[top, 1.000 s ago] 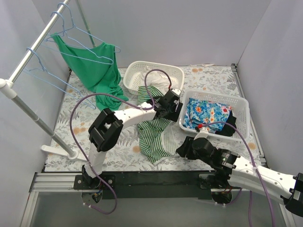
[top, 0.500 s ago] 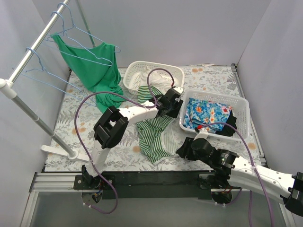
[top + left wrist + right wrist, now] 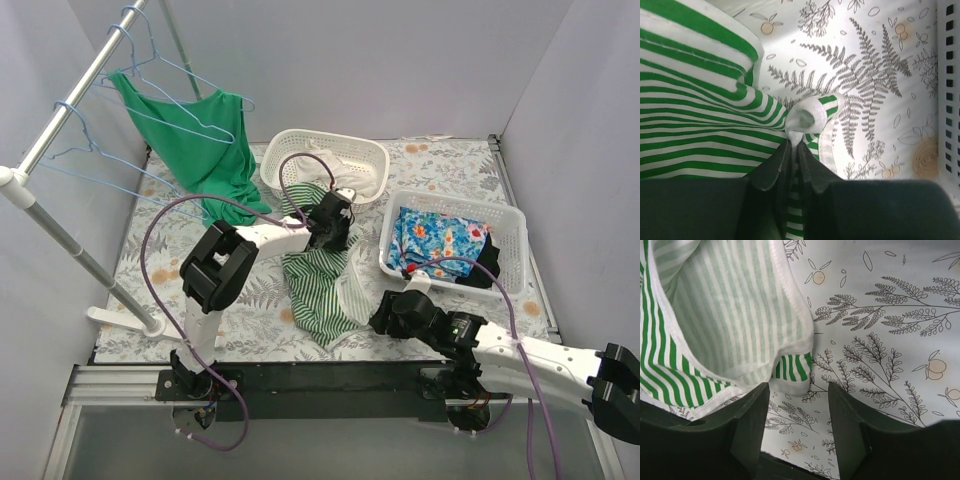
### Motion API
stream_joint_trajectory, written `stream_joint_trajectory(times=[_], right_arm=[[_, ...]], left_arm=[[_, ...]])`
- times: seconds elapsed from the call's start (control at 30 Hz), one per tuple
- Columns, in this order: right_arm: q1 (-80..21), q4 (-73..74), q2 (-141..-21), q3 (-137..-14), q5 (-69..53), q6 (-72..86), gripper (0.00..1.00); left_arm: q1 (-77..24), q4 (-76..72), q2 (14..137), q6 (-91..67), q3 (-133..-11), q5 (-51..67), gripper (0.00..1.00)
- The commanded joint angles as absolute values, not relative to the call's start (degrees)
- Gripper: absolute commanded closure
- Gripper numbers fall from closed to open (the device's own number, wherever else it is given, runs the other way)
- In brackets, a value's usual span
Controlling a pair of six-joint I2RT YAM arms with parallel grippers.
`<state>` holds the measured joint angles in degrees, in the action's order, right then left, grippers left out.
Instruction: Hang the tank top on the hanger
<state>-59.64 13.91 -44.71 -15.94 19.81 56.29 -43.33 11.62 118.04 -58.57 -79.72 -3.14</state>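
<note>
The left gripper [image 3: 794, 145] was clamped on a white-edged strap of the striped tank top [image 3: 318, 285], which lay crumpled on the fern-printed table [image 3: 260, 325]. The right gripper [image 3: 797, 389] gaped at its hem.

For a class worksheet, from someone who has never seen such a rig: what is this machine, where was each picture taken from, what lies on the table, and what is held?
Two robot arms stand at the near edge of a table. One picture looks down from above; the others come from a camera on each wrist. On the table lie a striped tank top and two white baskets, one holding a blue floral cloth. A rail on the left carries light-blue hangers, one bearing a green top. The left gripper is shut on a fold of the tank top; the right gripper is open near its edge, holding nothing.
</note>
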Motion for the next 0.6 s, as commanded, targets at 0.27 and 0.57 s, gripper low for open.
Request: stream_joint_trajectory(times=[0.27, 0.57], right_arm=[[-59.6, 2.1, -57.6, -20.8, 21.1, 51.4, 0.76], [-59.6, 18.8, -51.9, -46.5, 33.5, 38.2, 0.99]], left_arm=[[-42.7, 9.5, 97.1, -62.1, -71.9, -4.9, 1.0], [-41.1, 14.1, 78.3, -63.5, -71.2, -17.8, 1.0]])
